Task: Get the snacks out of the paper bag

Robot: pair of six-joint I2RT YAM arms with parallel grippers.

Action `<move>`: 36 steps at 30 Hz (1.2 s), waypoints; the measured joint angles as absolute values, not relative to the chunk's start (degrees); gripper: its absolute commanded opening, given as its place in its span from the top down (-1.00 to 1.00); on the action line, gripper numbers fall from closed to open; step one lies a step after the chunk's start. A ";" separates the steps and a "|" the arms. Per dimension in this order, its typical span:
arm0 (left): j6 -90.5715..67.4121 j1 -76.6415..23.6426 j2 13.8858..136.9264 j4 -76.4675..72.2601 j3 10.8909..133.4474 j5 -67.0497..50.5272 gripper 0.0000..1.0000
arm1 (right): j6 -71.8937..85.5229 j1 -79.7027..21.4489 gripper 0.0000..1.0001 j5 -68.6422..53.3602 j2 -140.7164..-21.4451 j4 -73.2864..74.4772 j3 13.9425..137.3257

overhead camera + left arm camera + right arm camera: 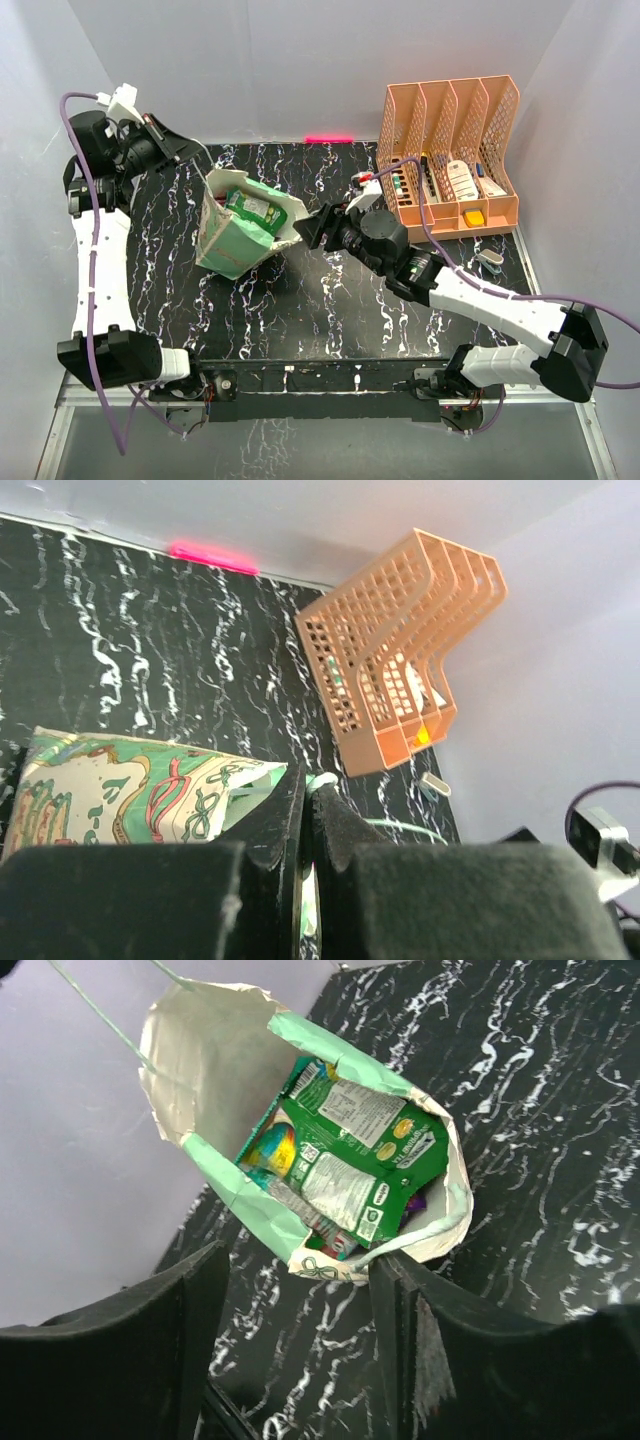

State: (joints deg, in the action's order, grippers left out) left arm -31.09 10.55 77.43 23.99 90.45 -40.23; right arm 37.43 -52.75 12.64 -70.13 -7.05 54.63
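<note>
- Top view: the bag is seen hanging tilted above the counter, left of centre, with its mouth turned up and to the right. A green packet is shown inside the mouth. The left gripper is held at the bag's upper left corner. The right gripper is placed just beside the bag's right rim. An organizer is stood at the far right.
- Left wrist view: the left gripper is shown with its jaws pressed together on a pale sliver at the bag's top edge. The organizer is seen well apart, across the counter.
- Right wrist view: the right gripper is shown with its jaws wide apart, nothing gripped, at the near rim of the bag. The green packet is seen uppermost inside, with other packets partly covered beneath it.
</note>
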 measured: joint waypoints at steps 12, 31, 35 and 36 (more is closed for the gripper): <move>-39.66 8.36 70.94 8.08 76.84 -52.03 1.00 | 25.36 -52.75 -0.91 17.10 -66.78 19.68 64.97; -46.30 -2.09 61.58 0.32 64.18 -54.04 1.00 | 18.22 -52.97 0.20 1.63 -66.54 18.20 64.69; -46.30 -2.17 61.28 1.43 64.14 -53.82 1.00 | 20.21 -55.24 0.35 -4.03 -72.40 12.23 60.49; -46.39 -2.17 61.25 1.65 64.14 -53.74 1.00 | 20.95 -56.34 0.36 -4.69 -73.43 10.61 59.24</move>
